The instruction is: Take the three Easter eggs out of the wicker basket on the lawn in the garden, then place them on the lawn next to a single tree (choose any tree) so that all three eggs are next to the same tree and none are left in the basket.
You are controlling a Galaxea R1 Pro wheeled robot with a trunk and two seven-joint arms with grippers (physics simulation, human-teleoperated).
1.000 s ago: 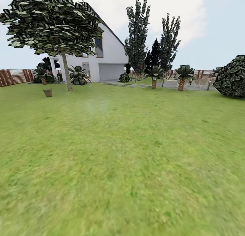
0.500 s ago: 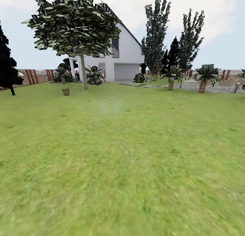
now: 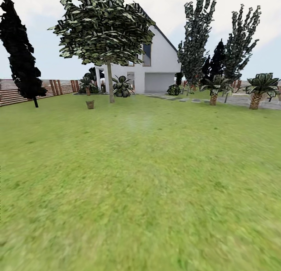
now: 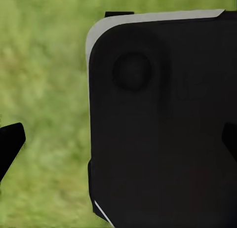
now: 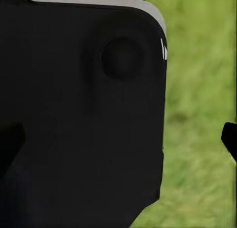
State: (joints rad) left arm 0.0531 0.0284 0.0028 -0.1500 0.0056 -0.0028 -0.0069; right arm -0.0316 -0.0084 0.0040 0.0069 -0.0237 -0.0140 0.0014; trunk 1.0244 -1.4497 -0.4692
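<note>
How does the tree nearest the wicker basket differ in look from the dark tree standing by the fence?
The tree beside the wicker basket has a bare grey-brown trunk and a wide, rounded canopy of green leaves. The dark tree by the fence is narrow and column-shaped, with near-black foliage and a thin, short visible trunk. Both stand on the lawn.
</note>
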